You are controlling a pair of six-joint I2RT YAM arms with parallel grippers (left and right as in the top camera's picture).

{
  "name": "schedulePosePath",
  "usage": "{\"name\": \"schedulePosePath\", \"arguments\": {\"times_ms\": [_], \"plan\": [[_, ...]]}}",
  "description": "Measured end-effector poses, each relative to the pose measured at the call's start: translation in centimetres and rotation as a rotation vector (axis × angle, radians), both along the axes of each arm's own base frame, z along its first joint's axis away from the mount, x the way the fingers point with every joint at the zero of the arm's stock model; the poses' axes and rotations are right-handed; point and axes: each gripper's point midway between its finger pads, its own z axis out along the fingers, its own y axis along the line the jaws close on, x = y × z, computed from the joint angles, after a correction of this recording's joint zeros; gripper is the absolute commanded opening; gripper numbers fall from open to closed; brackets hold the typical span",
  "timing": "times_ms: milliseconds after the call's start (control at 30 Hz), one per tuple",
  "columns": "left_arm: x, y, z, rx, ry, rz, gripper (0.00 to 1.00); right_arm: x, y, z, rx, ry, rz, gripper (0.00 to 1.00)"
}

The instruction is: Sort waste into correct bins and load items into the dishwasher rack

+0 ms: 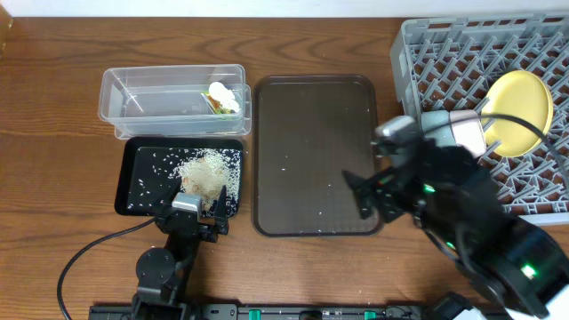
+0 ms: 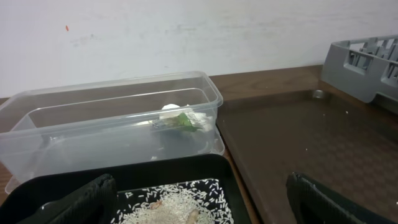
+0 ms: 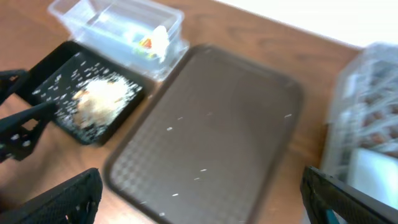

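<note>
L gripper (image 1: pixel 199 210) well above black tray (image 1: pixel 133 171)

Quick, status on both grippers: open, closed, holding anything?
Left gripper: open, holding nothing, at the near edge of the black tray.
Right gripper: open, holding nothing, near the dark brown tray.

Clear glossy plastic tub (image 2: pixel 112 121); matt textured brown tray (image 1: pixel 313 151); wood table (image 1: pixel 53 116).
</note>
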Motion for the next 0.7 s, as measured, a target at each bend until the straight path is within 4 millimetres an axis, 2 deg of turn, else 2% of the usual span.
{"name": "schedulePosePath", "arguments": {"times_ms": [167,333,467,700], "plan": [[0.0,0.0,0.0,0.0,0.0,0.0,0.9,-0.3,-3.9,2.7,-0.016,-0.134,-0.061,0.99],[0.0,0.0,0.0,0.0,0.0,0.0,0.9,-0.4,-8.8,2.9,-0.002,-0.232,-0.209,0.99],[0.0,0.0,0.0,0.0,0.0,0.0,0.89,0.1,-10.5,0.6,0.029,-0.291,-0.267,0.99],[0.0,0.0,0.0,0.0,0.0,0.0,0.9,-0.4,-11.7,-6.8,0.05,-0.333,-0.299,0.99]]}}
